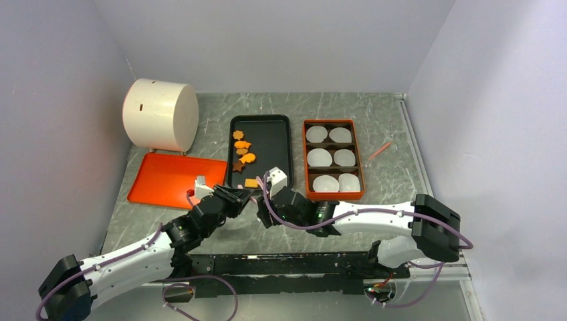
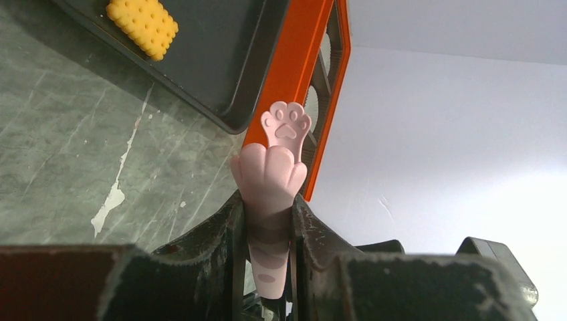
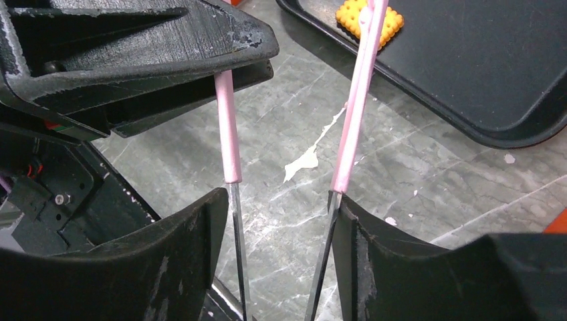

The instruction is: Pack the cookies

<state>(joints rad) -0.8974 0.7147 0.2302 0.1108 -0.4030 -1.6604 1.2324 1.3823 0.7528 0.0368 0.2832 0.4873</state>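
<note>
Cookies [image 1: 242,152] are lying on the black tray [image 1: 271,144] just beyond the left gripper [image 2: 267,207], which is clamping one tip of the pink tongs [image 3: 351,134]. The right gripper [image 3: 277,200], half open, is bracing both arms. Risk: opposing pulls twisting the tongs loose.

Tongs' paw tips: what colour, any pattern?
Pale pink tongs, darker pink paw-pad print on one tip; best in the left wrist view.

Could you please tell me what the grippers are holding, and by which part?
The left gripper clamps one paw-tipped end of the pink tongs. The right gripper appears to grip the same tongs across their two metal arms.
</note>
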